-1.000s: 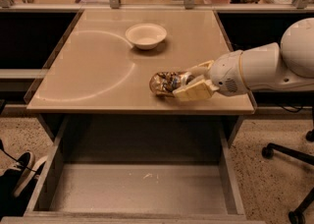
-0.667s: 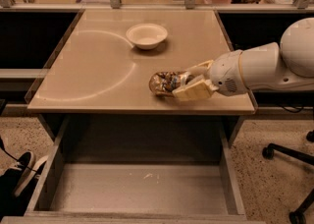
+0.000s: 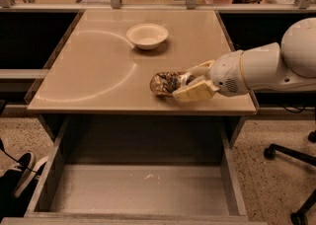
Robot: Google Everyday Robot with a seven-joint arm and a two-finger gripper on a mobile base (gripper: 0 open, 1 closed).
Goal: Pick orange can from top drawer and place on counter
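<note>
While gripper point(image 3: 180, 85) releases orange can point(image 3: 163, 83) lying on counter point(image 3: 98, 61), its print unreadable, top drawer point(image 3: 138, 192) open below

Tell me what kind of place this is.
Likely a robotics lab or office: a robot's gripper releases an orange can on a beige counter above an open top drawer, with an office chair base nearby.

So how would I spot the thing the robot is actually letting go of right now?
Look at the beige counter above the open top drawer. Near its front right edge, the robot's gripper is opening around the orange can, which lies on its side. It is shiny, golden-brown and dented, unlike the plain white bowl farther back.
</note>
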